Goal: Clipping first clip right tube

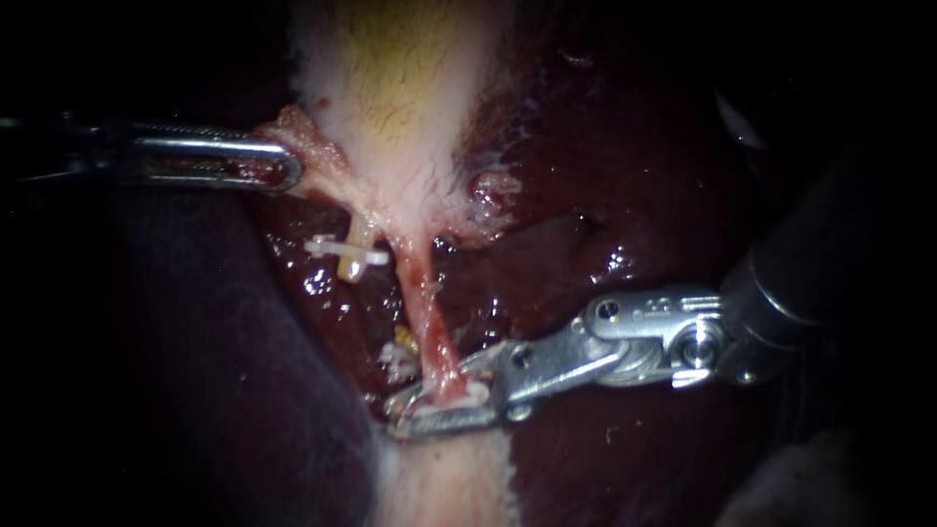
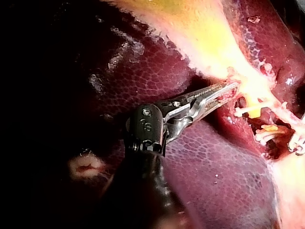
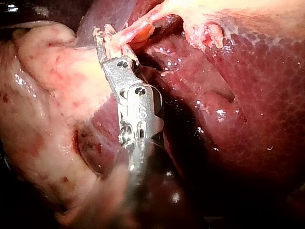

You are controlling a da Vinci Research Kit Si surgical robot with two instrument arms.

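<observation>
Low in the endoscope view, the right instrument (image 1: 410,414) reaches in from the right, and its pincer straddles the right tube (image 1: 429,312). This tube is a taut reddish strand running from the neck of the gallbladder (image 1: 410,107) down to the pale tissue (image 1: 444,483) below. The two jaws stand narrow, one on each side of the tube's lower end. A white clip (image 1: 468,398) sits between them, touched by both, and shows on either side of the tube. In the right wrist view the tube crosses between the same jaws just short of their tips, with the dark red liver (image 3: 257,95) beside the instrument.

The left instrument (image 1: 289,168) enters from the left, well apart from the right one. Its pincer is closed on a reddish tissue fringe (image 1: 298,137) at the edge of the gallbladder, just beside the neck. In the left wrist view its toothed jaws lie nearly together, with pale tissue pinched at their tips.

Between the two instruments hangs the left tube (image 1: 356,262), a short yellowish stump under the gallbladder neck, with an upper clip (image 1: 337,248) lying across it. A lower stump (image 1: 402,342), also yellowish and carrying white clips, lies just beside the right tube and near the right pincer. Glistening liver surrounds both tubes.
</observation>
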